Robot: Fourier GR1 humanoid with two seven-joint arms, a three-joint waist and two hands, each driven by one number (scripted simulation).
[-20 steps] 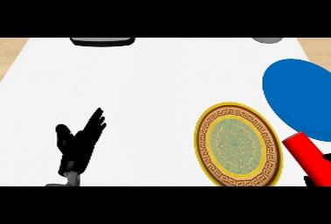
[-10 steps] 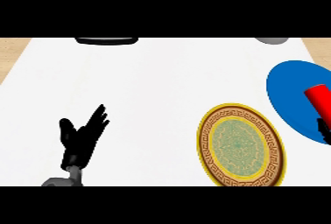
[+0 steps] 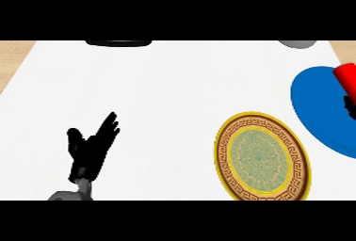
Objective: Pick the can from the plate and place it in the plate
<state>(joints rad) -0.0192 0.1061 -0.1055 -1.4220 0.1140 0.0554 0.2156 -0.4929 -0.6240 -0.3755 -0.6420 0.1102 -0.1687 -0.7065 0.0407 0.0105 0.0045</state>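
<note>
At the view's right edge a red can (image 3: 345,75) shows tilted over the blue plate (image 3: 319,110), partly cut off by the frame. Just below the can only a small black part of my right hand (image 3: 349,106) is visible; the rest is out of view, and the can travels with it. A round plate with a gold patterned rim and green centre (image 3: 262,157) lies on the white counter, left of the blue plate and close to it. My left hand (image 3: 90,148) rests open at the lower left, fingers up, far from both plates.
A dark flat object (image 3: 118,42) lies at the counter's far edge, and a grey round object (image 3: 299,44) sits at the far right. The counter's left edge (image 3: 17,75) borders a wooden floor.
The red can has moved from the lower right, beside the patterned plate, up along the right edge to over the blue plate, with the right hand. The left hand has stayed put.
</note>
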